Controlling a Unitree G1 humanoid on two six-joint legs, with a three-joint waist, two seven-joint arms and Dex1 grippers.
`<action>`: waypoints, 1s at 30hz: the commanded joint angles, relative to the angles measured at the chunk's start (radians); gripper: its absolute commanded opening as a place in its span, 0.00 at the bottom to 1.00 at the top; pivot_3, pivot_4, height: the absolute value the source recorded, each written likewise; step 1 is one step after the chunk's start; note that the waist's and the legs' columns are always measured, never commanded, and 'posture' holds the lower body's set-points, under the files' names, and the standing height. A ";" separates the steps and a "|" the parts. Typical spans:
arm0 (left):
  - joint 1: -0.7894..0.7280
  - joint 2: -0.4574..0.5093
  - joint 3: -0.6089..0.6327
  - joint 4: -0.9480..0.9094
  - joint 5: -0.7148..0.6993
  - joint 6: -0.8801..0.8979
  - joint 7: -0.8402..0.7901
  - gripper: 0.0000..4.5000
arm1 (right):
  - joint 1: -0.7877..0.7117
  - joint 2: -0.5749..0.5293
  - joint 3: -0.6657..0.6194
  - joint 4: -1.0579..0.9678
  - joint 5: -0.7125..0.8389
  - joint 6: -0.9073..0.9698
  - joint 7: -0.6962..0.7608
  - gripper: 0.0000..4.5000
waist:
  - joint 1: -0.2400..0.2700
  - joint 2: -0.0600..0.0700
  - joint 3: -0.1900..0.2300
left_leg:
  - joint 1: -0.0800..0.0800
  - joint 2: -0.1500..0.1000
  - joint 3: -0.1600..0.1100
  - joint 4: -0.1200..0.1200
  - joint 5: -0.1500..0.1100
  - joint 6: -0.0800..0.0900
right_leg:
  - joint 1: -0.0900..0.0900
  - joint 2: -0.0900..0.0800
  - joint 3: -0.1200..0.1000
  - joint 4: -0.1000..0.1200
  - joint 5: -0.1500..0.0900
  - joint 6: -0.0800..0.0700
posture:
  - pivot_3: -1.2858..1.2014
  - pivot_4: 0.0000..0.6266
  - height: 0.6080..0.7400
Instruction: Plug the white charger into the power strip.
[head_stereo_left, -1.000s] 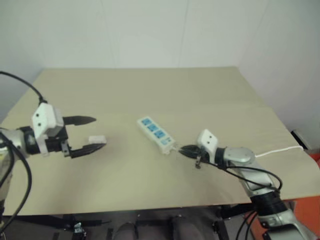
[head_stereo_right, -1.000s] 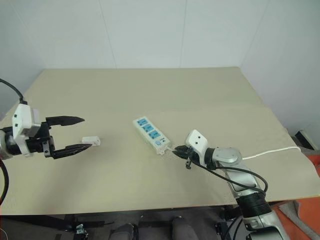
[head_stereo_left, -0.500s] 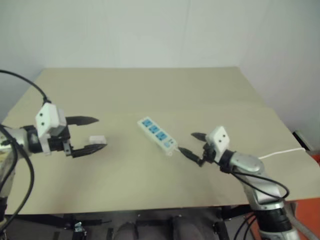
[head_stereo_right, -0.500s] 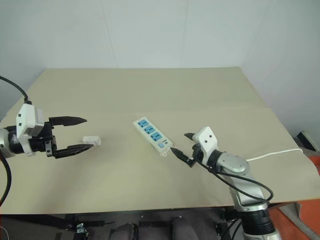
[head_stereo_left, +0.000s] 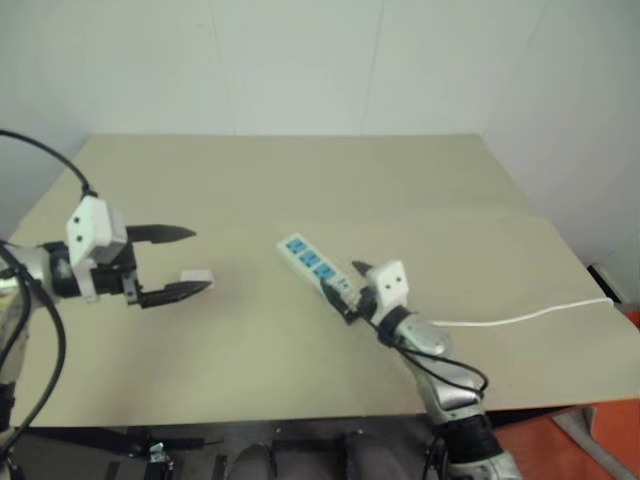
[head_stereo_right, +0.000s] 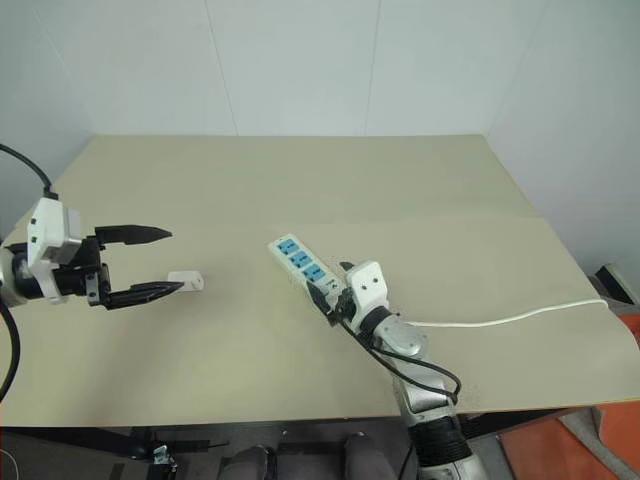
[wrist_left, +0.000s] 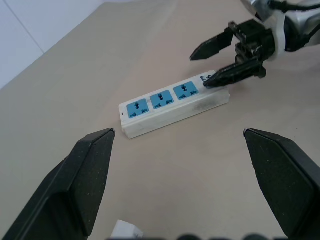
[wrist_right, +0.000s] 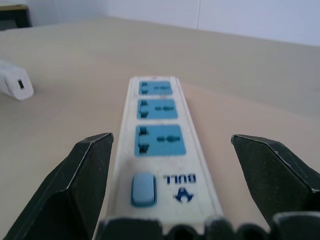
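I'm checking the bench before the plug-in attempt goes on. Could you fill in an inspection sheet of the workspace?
Surface: flat beige tabletop, with a faint seam running across it.
Job's things: long white power strip with three blue sockets lies flat and diagonal at the centre; small white rectangular charger lies on the table to its left, unplugged.
Clutter: nothing seen.
Grippers: left gripper open, beside the charger, not holding it; right gripper open, its fingers astride the strip's switch end.
Cables: thin white cable trails from the strip toward the right table edge.
Surroundings: plain white walls behind the table.
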 joint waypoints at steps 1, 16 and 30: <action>-0.011 0.013 0.013 -0.012 -0.002 -0.018 -0.005 1.00 | -0.034 0.001 -0.001 0.042 0.004 -0.065 0.017 0.99 | 0.000 0.000 0.000 | 0.000 0.000 0.000 0.000 0.000 0.000 | 0.000 0.000 0.000 0.000 0.000 0.000 | 0.52 0.24 1.00; 0.005 0.017 0.032 -0.023 -0.004 -0.018 -0.002 1.00 | -0.092 0.014 0.036 0.191 0.002 -0.092 0.099 0.99 | -0.003 0.000 0.000 | 0.001 0.000 0.000 0.000 0.000 0.000 | 0.000 0.000 0.000 0.001 0.000 0.000 | 0.52 0.24 1.00; 0.000 0.023 0.035 -0.011 0.002 -0.033 -0.004 1.00 | -0.180 -0.016 0.044 0.415 -0.013 -0.117 0.212 0.78 | -0.019 -0.003 -0.002 | 0.014 0.001 0.000 0.000 0.000 0.000 | 0.013 0.000 0.000 0.000 -0.001 -0.001 | 0.52 0.24 1.00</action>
